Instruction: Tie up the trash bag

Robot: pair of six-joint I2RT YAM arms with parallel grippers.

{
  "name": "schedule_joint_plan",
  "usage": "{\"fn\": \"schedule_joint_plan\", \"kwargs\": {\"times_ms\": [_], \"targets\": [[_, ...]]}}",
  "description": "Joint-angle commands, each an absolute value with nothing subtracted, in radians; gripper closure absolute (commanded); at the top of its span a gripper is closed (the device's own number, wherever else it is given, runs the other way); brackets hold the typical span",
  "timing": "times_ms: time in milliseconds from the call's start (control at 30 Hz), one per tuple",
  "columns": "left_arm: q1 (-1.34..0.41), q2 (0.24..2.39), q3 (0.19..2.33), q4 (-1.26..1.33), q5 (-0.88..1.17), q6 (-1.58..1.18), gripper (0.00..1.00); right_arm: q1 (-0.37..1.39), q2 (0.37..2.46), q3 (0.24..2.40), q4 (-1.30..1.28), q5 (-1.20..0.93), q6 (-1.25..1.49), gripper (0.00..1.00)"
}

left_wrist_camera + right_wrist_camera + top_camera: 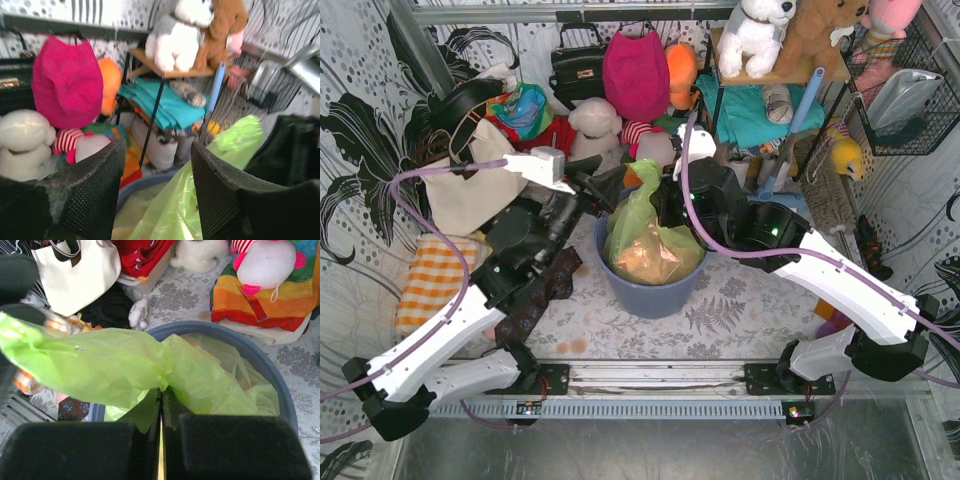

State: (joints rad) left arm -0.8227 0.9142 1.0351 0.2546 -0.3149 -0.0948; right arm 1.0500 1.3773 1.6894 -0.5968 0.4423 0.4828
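Lime-green, thin and translucent, the crinkly plastic trash bag (658, 235) is sitting inside the blue-grey round plastic bin (650, 298), with tan crumpled paper showing through its lower part. Its upper film is rising above the bin's rim in a loose gathered flap, leaning toward the bin's far-left side.

The right gripper (668, 200) is reaching in over the bin's far-right rim. In the right wrist view its two black fingers (215, 450) are pressing together. A fold of the green film is running down into the narrow seam between them, so they are clamping the bag's gathered neck. The rest of the film is spreading out leftward above the bin.

The left gripper (603, 188) is hovering at the bin's far-left rim, just beside the raised flap. In the left wrist view its textured black fingers (95, 185) are standing wide apart. Green plastic is showing in the gap and behind one of them; whether either finger is touching the film cannot be told.

Behind the bin a magenta fabric bag (635, 75) is hanging. A white plush toy (755, 35) is sitting on a wooden shelf (775, 76) to the bin's far right. Far left of the bin a cream tote bag (470, 185) is leaning. Left of the bin an orange-and-white checked cloth (435, 280) is lying on the floral-patterned table (740, 300).
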Motion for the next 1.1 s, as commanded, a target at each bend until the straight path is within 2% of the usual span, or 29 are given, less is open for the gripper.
{"fn": "schedule_joint_plan", "kwargs": {"times_ms": [0,133,267,500,700,767,900,967,1067], "targets": [[-0.737,0.983,1.104,0.049,-0.167,-0.208,0.38,1.053,1.339,1.664,-0.575,0.469,0.504,1.0],[-0.561,1.018,1.091,0.021,0.172,-0.315,0.38,1.052,1.339,1.659,-0.576,0.457,0.511,1.0],[-0.479,1.033,1.05,0.082,0.42,-0.372,0.37,1.052,1.34,1.657,-0.575,0.45,0.516,1.0],[-0.469,1.067,1.027,0.145,0.626,-0.388,0.37,1.053,1.342,1.657,-0.579,0.445,0.525,1.0],[-0.469,1.098,1.025,0.137,0.673,-0.368,0.39,1.053,1.346,1.661,-0.578,0.44,0.529,1.0],[-0.469,1.111,1.025,0.142,0.708,-0.367,0.46,1.052,1.348,1.661,-0.578,0.439,0.528,1.0],[-0.469,1.122,1.03,0.14,0.734,-0.367,0.83,1.052,1.353,1.66,-0.577,0.442,0.529,1.0],[-0.469,1.11,1.031,0.14,0.731,-0.363,0.98,1.053,1.354,1.657,-0.576,0.444,0.531,1.0],[-0.469,1.077,1.024,0.149,0.719,-0.366,1.0,1.052,1.353,1.645,-0.569,0.457,0.532,1.0]]}}
